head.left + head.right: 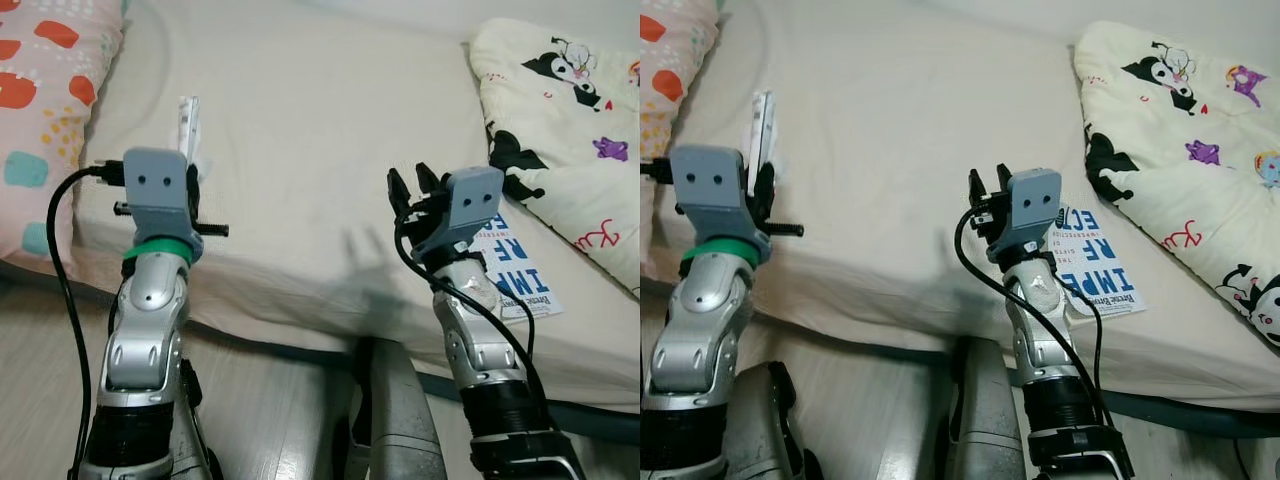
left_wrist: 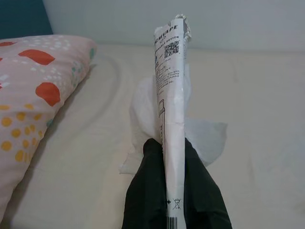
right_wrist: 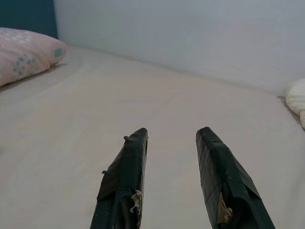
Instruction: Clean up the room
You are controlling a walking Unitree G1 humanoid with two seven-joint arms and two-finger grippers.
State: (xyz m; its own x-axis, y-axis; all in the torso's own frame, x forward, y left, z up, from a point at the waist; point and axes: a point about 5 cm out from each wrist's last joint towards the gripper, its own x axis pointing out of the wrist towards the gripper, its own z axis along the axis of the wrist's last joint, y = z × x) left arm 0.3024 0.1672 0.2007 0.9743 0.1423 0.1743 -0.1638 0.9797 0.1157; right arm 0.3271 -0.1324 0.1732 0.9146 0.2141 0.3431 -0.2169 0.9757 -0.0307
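Observation:
My left gripper is shut on a flat white wrapper with printed text and a QR code, held edge-on above the bed; the wrapper sticks up past the left wrist. A crumpled white tissue is held up in the gripper with it. My right gripper hovers open over the cream sheet with nothing between its fingers; it is right beside a white booklet with blue letters lying near the bed's front edge.
The cream bed sheet spreads ahead. A pink pillow with orange spots lies at the left. A cartoon-print blanket is bunched at the right. Wooden floor shows below the bed's edge.

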